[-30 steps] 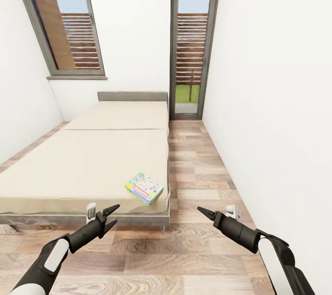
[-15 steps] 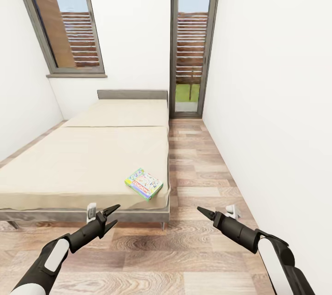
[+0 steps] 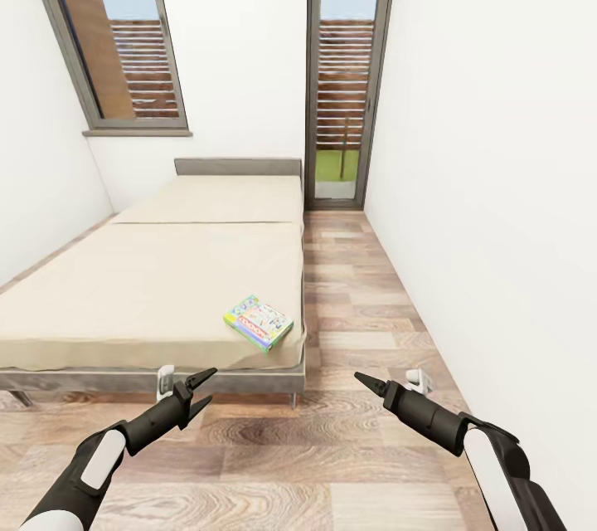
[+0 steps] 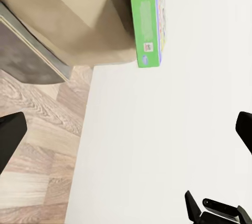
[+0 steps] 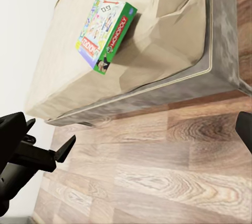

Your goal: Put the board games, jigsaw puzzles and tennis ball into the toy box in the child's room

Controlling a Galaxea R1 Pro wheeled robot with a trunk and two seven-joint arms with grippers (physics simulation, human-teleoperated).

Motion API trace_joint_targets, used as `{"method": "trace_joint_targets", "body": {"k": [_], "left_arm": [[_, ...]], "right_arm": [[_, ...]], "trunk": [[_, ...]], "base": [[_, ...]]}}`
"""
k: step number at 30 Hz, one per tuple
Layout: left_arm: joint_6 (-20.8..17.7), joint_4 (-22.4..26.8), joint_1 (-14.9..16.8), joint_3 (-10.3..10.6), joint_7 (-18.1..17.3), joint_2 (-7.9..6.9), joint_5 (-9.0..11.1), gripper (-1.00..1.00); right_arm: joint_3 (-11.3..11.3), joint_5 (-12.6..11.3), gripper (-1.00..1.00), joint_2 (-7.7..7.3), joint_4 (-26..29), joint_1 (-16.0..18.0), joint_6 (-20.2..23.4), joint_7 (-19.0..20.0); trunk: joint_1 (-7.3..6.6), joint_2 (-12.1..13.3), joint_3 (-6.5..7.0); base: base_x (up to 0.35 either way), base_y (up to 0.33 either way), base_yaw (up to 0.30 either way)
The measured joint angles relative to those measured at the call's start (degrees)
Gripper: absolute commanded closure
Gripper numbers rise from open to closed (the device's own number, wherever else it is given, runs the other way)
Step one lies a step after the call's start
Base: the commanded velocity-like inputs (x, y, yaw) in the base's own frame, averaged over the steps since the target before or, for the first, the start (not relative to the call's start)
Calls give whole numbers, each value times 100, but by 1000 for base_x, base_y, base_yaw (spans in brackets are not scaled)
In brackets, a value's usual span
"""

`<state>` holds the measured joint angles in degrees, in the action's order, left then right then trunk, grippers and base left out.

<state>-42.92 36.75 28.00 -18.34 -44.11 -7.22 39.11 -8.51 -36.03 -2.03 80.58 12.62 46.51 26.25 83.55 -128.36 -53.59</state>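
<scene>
1. A board game lies flat on the bed, close to the near corner on the side by the wooden floor. Its lid is colourful with a green edge.
2. From the right wrist camera, the same board game sits on the beige cover above the bed's grey frame, with the word "MONOPOLY" on its side.
3. In the left wrist view, the green side of the board game sits at the very edge of the mattress.
4. The left gripper hangs over the floor just short of the bed's foot; its jaws are parted and hold nothing.
5. The right gripper hangs over the floor beside the bed, well apart from the game. Its tips are wide apart.
6. A tall glass door and a window stand in the far wall.
</scene>
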Motion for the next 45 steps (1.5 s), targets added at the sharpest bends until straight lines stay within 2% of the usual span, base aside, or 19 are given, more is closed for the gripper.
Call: {"method": "trace_joint_targets", "body": {"k": [18,31,45], "left_arm": [[-1,1,1,0,-1,4,1,-100],[-1,1,0,4,8,2,1,-100],[-1,1,0,0,9,0,1,-100]], "right_arm": [[6,-2,-100,1,0,0,0,0],[7,-2,-100,3,1,0,1,-1],[7,-2,-100,1,0,0,0,0]], "trunk": [[0,-1,0],[0,-2,0],[0,-1,-1]], "base": [[2,-2,0],[102,-118,0],[21,-20,0]]}}
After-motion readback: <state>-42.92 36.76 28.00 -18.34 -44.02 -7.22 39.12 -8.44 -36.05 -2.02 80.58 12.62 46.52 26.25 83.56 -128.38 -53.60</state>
